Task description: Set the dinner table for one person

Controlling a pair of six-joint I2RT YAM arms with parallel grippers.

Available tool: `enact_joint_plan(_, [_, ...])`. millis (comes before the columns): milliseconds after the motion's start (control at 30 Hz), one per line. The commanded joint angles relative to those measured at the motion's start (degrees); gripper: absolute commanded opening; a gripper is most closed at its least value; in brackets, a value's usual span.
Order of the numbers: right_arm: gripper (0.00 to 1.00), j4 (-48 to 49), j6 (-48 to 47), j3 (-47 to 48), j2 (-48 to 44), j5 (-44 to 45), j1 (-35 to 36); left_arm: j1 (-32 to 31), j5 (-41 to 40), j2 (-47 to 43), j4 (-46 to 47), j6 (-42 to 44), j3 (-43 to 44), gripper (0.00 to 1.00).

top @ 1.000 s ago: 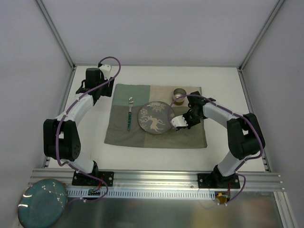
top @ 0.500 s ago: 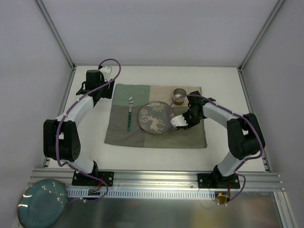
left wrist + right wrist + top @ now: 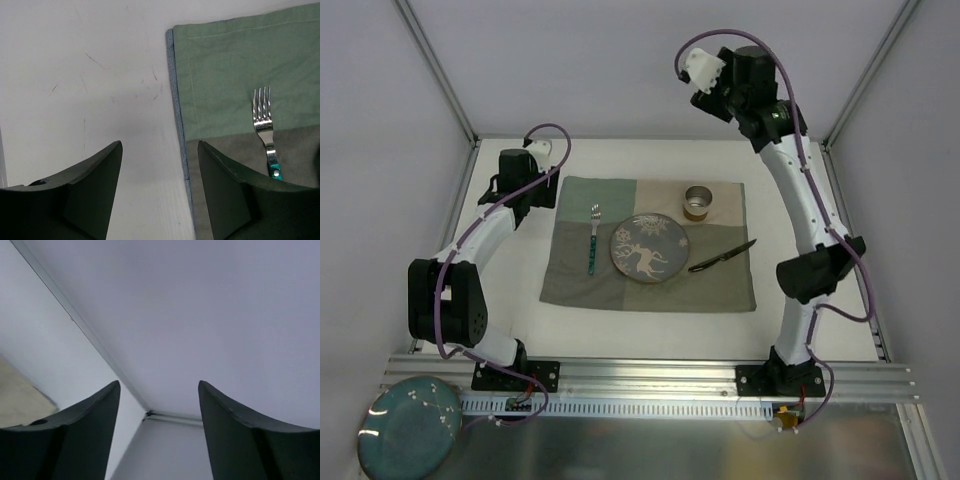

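On the white dinner table (image 3: 790, 170) lies a green-and-beige cloth mat (image 3: 650, 290). It carries a deer-patterned plate (image 3: 647, 248), a teal-handled fork (image 3: 593, 238) to the plate's left, a dark knife (image 3: 722, 256) to its right, and a metal cup (image 3: 698, 201) behind. My right gripper (image 3: 159, 390) is raised high above the table's back edge, open and empty, facing the enclosure wall. The left gripper (image 3: 159, 150) hovers open over the bare table just off the mat's left edge (image 3: 176, 100), with the fork (image 3: 263, 117) to its right.
A teal speckled plate (image 3: 408, 425) rests outside the table at the bottom left. Aluminium frame posts (image 3: 435, 70) rise at the back corners. A metal rail (image 3: 650, 375) runs along the near edge by the arm bases.
The right gripper opened and let go of the knife, which now lies on the mat right of the plate. The right arm swung up high toward the back. The left arm barely moved.
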Motion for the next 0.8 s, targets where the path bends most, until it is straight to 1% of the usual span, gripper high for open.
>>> enact_joint_plan(0, [0.71,-5.3,21.2,-12.3,-8.6,5.6,-0.9,0.5,1.3,-4.0,1.3,-1.6,-1.7,0.63])
enact_joint_plan(33, [0.75,-2.9,23.3,-16.4,-11.1,4.9,-1.0,0.5,1.2,-4.5,1.3,-1.3,-2.2,0.63])
enact_joint_plan(67, [0.80,-1.0,28.2,-20.4,-15.8,6.4,-1.2,0.5,0.9,-5.5,1.4,-1.1,-3.0,0.63])
enact_joint_plan(100, [0.83,-0.1,31.8,-23.9,-17.6,6.1,-2.2,0.5,0.4,-5.9,1.2,-1.1,-3.1,0.63])
enact_joint_plan(133, [0.84,-1.4,35.6,-27.9,-19.1,4.1,-3.3,0.5,0.2,-6.4,1.0,-0.8,-3.5,0.63])
enact_joint_plan(167, [0.84,-2.0,39.6,-29.7,-20.4,2.4,-4.1,0.5,0.1,-7.6,1.1,-0.7,-3.9,0.63])
enact_joint_plan(200, [0.86,-2.4,47.6,-31.7,-22.7,1.7,-6.5,0.5,-0.8,-8.0,1.0,-0.9,-3.9,0.63])
enact_joint_plan(233, [0.86,-4.4,50.8,-34.8,-23.6,-0.5,-7.9,0.5,-1.4,-8.6,0.8,-1.1,-4.1,0.63])
enact_joint_plan(267, [0.87,-5.3,54.0,-36.4,-24.2,-4.3,-9.3,0.5,-1.8,-9.4,0.6,-1.2,-4.6,0.63])
enact_joint_plan(300, [0.88,-6.1,58.1,-38.3,-25.7,-6.0,-12.6,0.5,-2.1,-9.9,0.6,-1.6,-4.8,0.63])
enact_joint_plan(333, [0.88,-7.9,66.3,-41.5,-26.2,-10.0,-14.5,0.5,-2.9,-10.1,0.6,-1.4,-5.3,0.63])
enact_joint_plan(367, [0.88,-9.0,70.1,-43.2,-26.4,-14.9,-16.2,0.5,-3.5,-10.4,0.5,-1.4,-5.3,0.63])
enact_joint_plan(400, [0.88,-9.6,73.6,-45.0,-27.4,-15.7,-18.5,0.5,-4.2,-10.7,0.5,-1.4,-5.5,0.63])
enact_joint_plan(433, [0.88,-9.6,78.2,-46.9,-27.9,-16.5,-19.1,0.5,-4.5,-10.7,0.6,-1.4,-5.6,0.63])
enact_joint_plan(500, [0.88,-9.6,80.7,-51.5,-29.0,-17.0,-19.3,0.5,-5.5,-11.2,0.6,-2.1,-6.1,0.63])
enact_joint_plan(533, [0.88,-8.0,83.4,-53.5,-30.8,-17.2,-19.3,0.5,-5.5,-11.5,0.5,-2.5,-6.5,0.63])
enact_joint_plan(567, [0.88,-6.1,84.7,-56.2,-32.0,-19.5,-19.3,0.5,-5.2,-11.8,0.8,-2.9,-6.8,0.63])
enact_joint_plan(600, [0.88,-4.5,85.9,-61.1,-32.9,-20.0,-19.2,0.5,-5.0,-12.0,1.2,-3.2,-7.2,0.63])
enact_joint_plan(633, [0.88,-2.5,86.7,-63.0,-33.7,-20.3,-18.4,0.5,-5.0,-12.1,1.3,-3.6,-7.6,0.63])
enact_joint_plan(700, [0.88,-2.2,88.1,-65.9,-33.6,-19.4,-16.4,0.5,-4.8,-11.8,2.0,-4.0,-7.8,0.63])
enact_joint_plan(767, [0.88,0.2,89.5,-68.8,-34.5,-18.1,-15.0,0.5,-5.0,-11.6,2.0,-4.2,-7.7,0.63])
